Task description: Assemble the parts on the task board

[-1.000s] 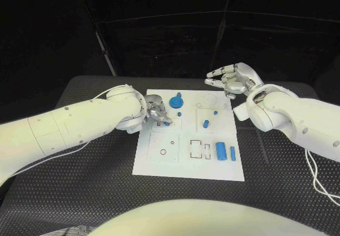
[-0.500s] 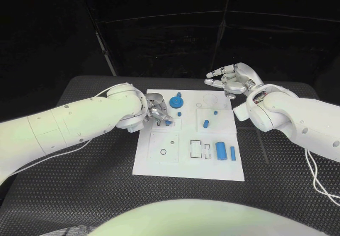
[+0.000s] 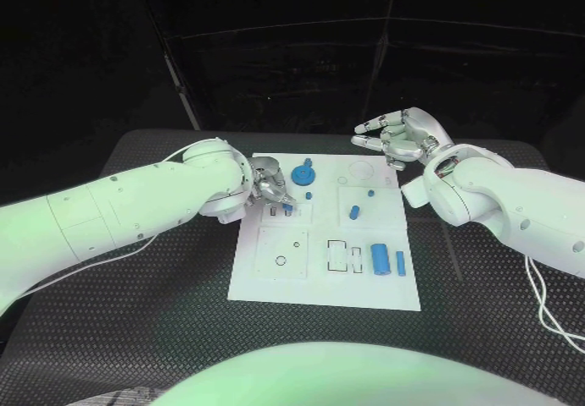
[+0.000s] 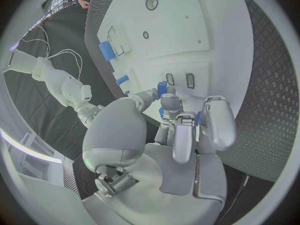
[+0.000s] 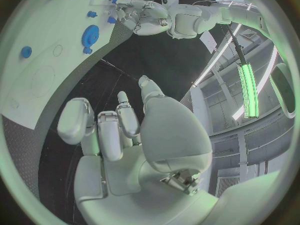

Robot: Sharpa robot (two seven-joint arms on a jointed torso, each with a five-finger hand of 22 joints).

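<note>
I see a small blue part point(image 4: 162, 89) pinched at the tips of my left hand point(image 3: 270, 189), just above two slots point(image 4: 179, 79) at the white board's point(image 3: 319, 283) left side. My right hand point(image 3: 402, 135) hovers empty, fingers apart, beyond the far edge.

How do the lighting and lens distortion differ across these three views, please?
Head view: a greenish light falls on the left arm; the edges of the white plate run straight. Left wrist view: fisheye bends the plate's edges, and the left hand looms large. Right wrist view: a green strip lamp glows behind the right hand.
</note>
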